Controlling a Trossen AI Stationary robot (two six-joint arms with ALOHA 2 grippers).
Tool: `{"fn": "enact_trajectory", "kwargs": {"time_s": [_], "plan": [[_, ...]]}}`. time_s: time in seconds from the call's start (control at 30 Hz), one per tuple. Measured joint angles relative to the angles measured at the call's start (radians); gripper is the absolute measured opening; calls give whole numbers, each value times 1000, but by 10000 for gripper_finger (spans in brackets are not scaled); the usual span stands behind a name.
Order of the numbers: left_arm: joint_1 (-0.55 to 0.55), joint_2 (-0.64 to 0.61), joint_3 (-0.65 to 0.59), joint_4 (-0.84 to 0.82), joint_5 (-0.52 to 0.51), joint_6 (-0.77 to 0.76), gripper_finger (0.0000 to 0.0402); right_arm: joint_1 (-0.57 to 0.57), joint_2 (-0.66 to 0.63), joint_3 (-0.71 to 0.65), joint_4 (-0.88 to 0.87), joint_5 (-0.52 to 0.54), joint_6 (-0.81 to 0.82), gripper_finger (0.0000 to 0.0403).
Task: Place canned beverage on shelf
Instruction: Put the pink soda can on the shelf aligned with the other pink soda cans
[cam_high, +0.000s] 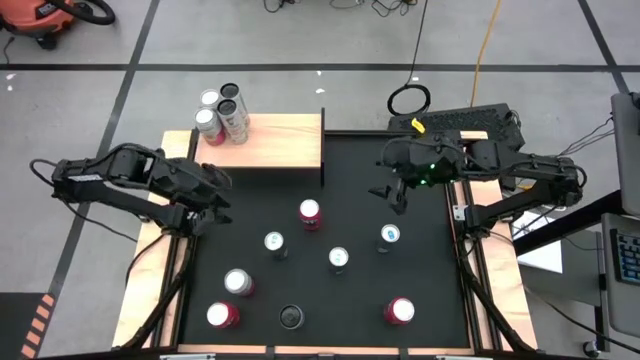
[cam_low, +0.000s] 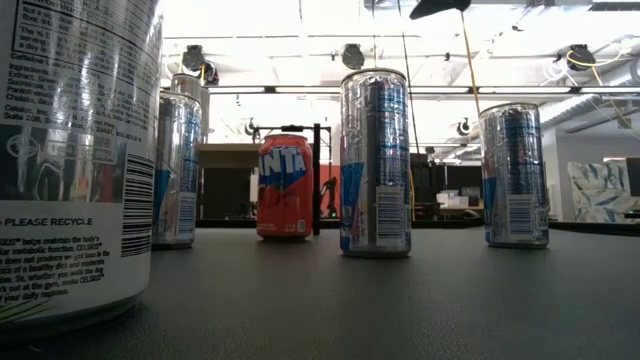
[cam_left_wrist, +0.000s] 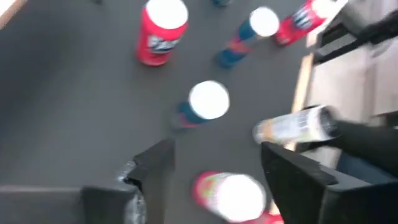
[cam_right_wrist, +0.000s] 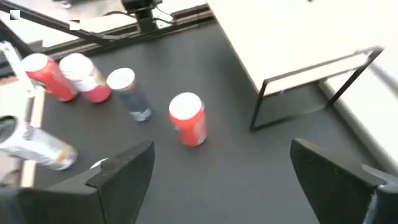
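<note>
Hiding most of the pale wooden shelf (cam_low: 228, 155) in the low view, cans crowd the black table mat (cam_high: 350, 175); left gripper (cam_high: 215, 205) and right gripper (cam_high: 392, 192) hover empty, fingers apart, under bright ceiling lights.

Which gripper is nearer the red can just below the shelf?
Right. The right gripper hovers to one side of the red can, slightly closer; the left gripper sits on the opposite side, near the mat's edge.

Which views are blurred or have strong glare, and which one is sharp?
Left wrist view: motion-blurred, the cans smeared. Low view: bright ceiling lights wash out the background, but the nearest can is in focus. Right wrist view: the shelf top is overexposed. High view: sharp, evenly lit.
</note>
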Motion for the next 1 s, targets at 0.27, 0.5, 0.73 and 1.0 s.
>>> {"fn": "enact_trajectory", "kwargs": {"time_s": [0.27,0.5,0.73,1.0], "plan": [[-65,23,-41,-20,-57,134,271,114,63,-7,34,107,-76,352],[-134,23,-130,55,-106,122,271,193,105,-105,58,111,-79,352],[-190,25,-179,96,-157,3,271,287,103,-151,140,89,5,352],[-299,25,-251,94,-197,-26,271,333,139,-151,370,92,13,352]]}}
